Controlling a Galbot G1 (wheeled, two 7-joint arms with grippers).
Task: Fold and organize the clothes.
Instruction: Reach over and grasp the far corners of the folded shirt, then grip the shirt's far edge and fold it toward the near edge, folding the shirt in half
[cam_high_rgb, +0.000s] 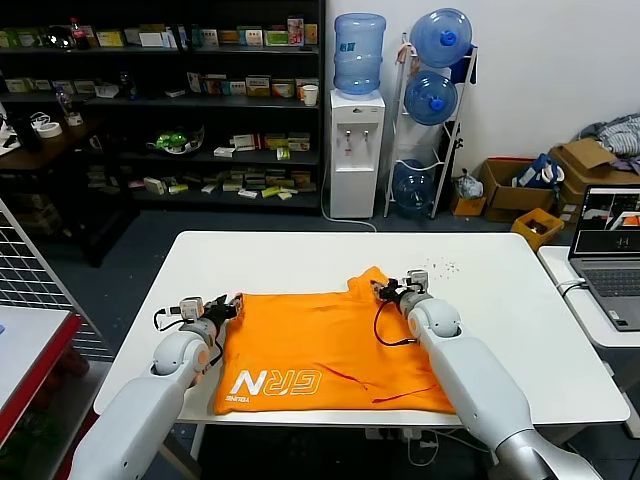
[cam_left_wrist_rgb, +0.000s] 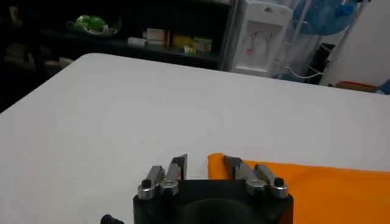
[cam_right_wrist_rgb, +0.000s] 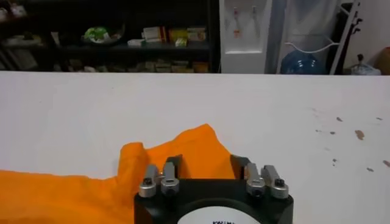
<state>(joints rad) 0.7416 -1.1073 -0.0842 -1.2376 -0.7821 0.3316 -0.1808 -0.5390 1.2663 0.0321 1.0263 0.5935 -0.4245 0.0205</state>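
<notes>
Your orange T-shirt (cam_high_rgb: 325, 345) lies flat on the bench (cam_high_rgb: 500, 290). The left gripper (cam_left_wrist_rgb: 205, 164) and right gripper (cam_right_wrist_rgb: 206, 163) both stand open, holding nothing, over its far corners. Next, probably close on those corners to fold.

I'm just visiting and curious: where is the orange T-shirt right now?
In the head view the orange T-shirt lies spread on the white table, near its front edge, between the left tool and the right tool.
</notes>
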